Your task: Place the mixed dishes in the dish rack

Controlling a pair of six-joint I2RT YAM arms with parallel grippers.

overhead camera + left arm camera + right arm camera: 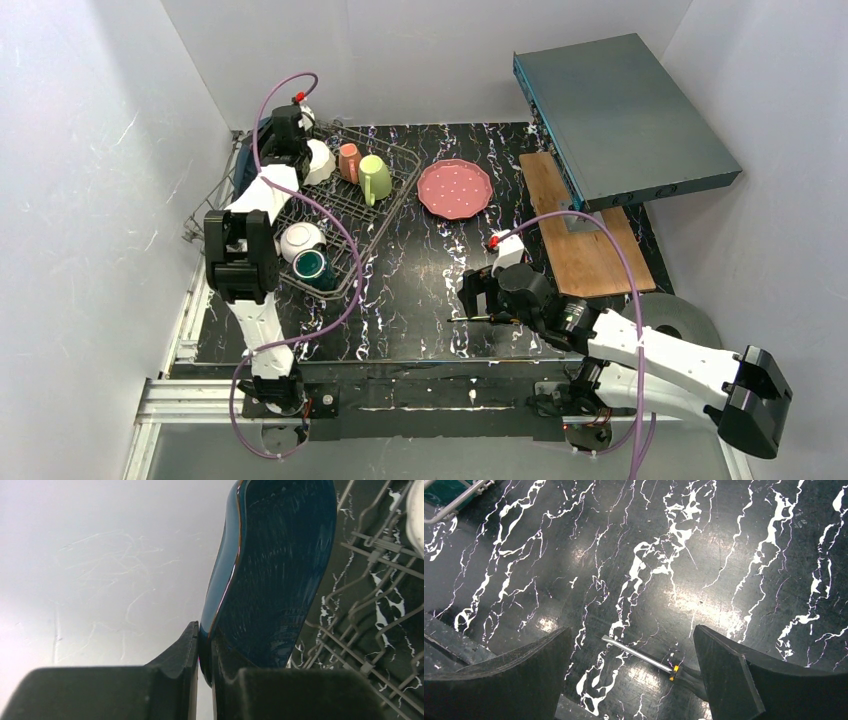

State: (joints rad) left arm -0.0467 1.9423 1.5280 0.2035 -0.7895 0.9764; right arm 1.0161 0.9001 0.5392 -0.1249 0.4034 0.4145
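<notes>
Mostly loaded, we'd say. Five pieces sit in the rack (350,205): the white bowl (319,160), salmon cup (348,161) and mug (375,178) along its far end, the floral bowl (298,240) and green cup (315,266) at its near end.

The blue plate (280,570) is the piece in hand. Our left gripper (202,641) has its jaws pinched tight on the plate's rim and holds it on edge at the rack's far left side, beside the white wall, with the rack's wires just to its right in the wrist view. From these views we cannot tell whether the plate's lower edge is seated between tines or hanging above them, so we judge this step as under way, not finished.

The pink plate (455,188) is the one dish left outside. It lies flat on the table (430,270), just right of the rack.

Our right gripper (632,630) holds nothing. Its jaws stand wide apart, low over the table, with the screwdriver (639,655) lying between its fingers in the wrist view. That tool is no dish, and we'd leave it. The pink plate lies well beyond this gripper, toward the back.

So two plates remain: one to release, one to fetch.
</notes>
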